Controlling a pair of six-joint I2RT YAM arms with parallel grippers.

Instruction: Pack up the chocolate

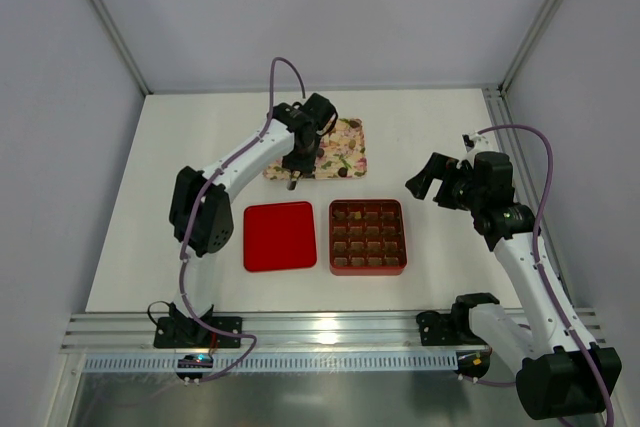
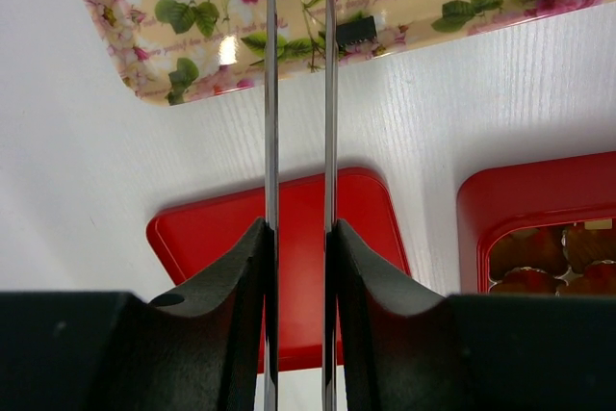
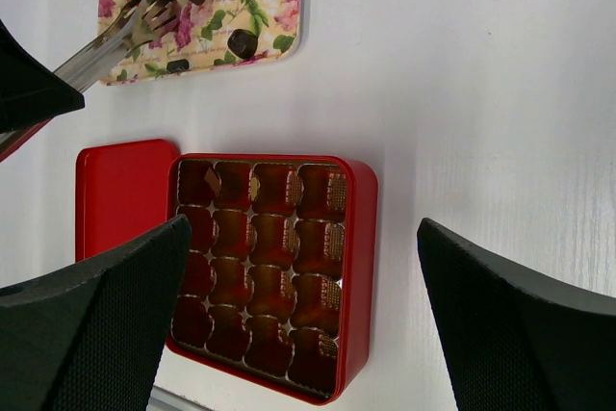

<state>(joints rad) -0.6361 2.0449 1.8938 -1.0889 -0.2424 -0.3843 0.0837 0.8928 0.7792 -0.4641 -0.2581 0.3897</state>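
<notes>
My left arm stretches over the flowered tray (image 2: 192, 74), the left gripper (image 2: 298, 228) squeezing metal tongs (image 2: 271, 93) whose tips sit among the chocolate (image 3: 243, 42) there. My right gripper (image 3: 304, 228) hovers to the right of the red box (image 3: 361, 238), fingers wide apart, empty.

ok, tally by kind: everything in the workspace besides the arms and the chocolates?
flowered tray: 1
red box: 1
red lid: 1
metal tongs: 1
Total: 4
</notes>
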